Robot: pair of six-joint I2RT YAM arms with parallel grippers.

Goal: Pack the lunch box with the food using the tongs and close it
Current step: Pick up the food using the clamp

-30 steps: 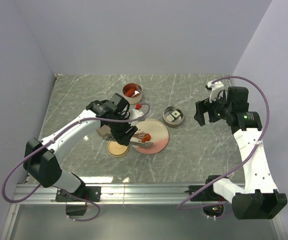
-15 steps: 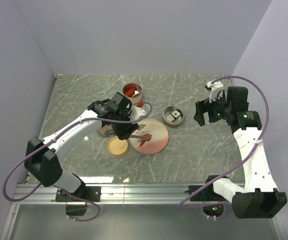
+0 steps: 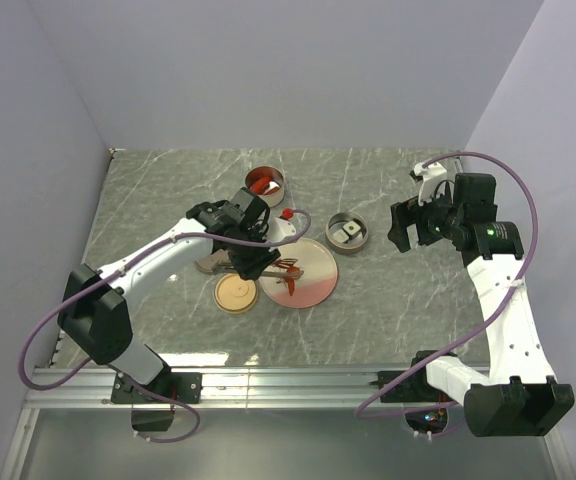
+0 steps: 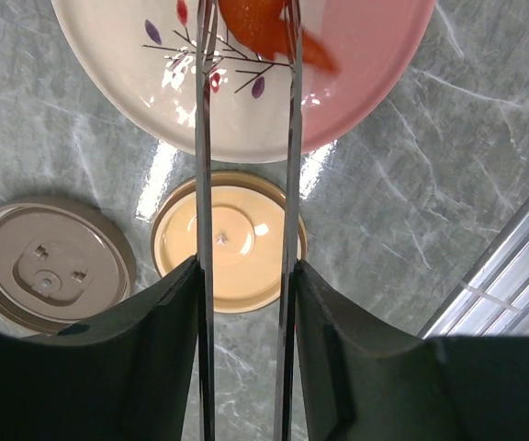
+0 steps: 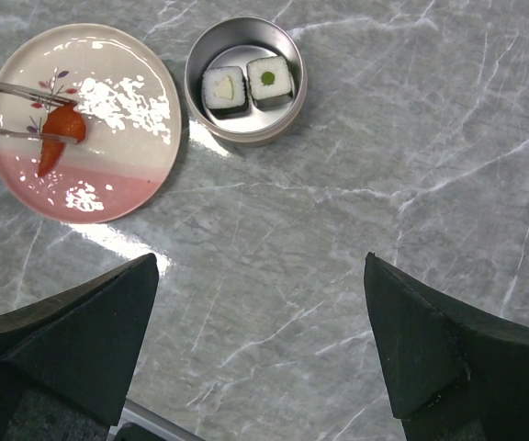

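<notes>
My left gripper (image 3: 255, 258) (image 4: 246, 266) is shut on the silver tongs (image 4: 291, 184), with one arm against each finger. The tong tips pinch an orange-red food piece (image 4: 263, 23) (image 5: 60, 129) over the pink-and-cream plate (image 3: 318, 272) (image 4: 154, 78) (image 5: 108, 197). One round metal lunch box tin (image 5: 246, 129) (image 3: 347, 242) holds two sushi roll pieces (image 5: 246, 84). A second tin (image 3: 265, 190) at the back holds red food. My right gripper (image 5: 260, 340) hangs open above bare table, to the right of the sushi tin.
Two round lids lie left of the plate, a yellow one (image 4: 232, 243) (image 3: 236, 294) and a grey-brown one (image 4: 49, 266) (image 3: 206, 264). A metal rail (image 3: 288, 378) runs along the near table edge. Walls close the table at the back and on both sides.
The left gripper has squeezed the tongs narrower, onto the orange-red piece, and its wrist has shifted slightly right. The right arm has not moved.
</notes>
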